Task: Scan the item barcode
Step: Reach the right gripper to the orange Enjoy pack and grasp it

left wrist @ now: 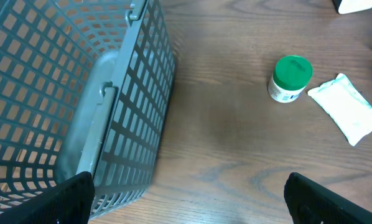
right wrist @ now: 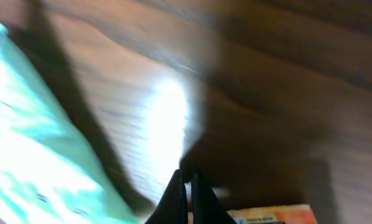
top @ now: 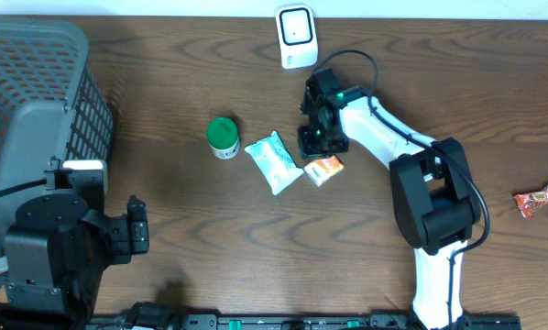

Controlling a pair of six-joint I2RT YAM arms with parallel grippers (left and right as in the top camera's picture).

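Two arms, only one is busy. The right tool [top: 318, 137] is down at the top edge of the small orange packet [top: 324, 169], fully closed. In the wrist view the tips meet just beside the packet's edge, and I can't tell whether any wrapper is pinched. The packet lies flat on the tabletop [top: 164, 92], touching or nearly touching the white packet [top: 274, 162], with the green-lidded jar [top: 223, 137] further left. The scanner [top: 295, 35] stands at the far edge, well apart. The left tool [left wrist: 186, 205] is wide open and empty, parked near the basket [top: 36, 82].

Step, as a judgement: the grasp on the orange packet, with the scan not yet done. The next move calls for checking that the grip holds, then lifting the packet and turning its barcode toward the scanner's face. A thin wrapper slips easily from an edge pinch.
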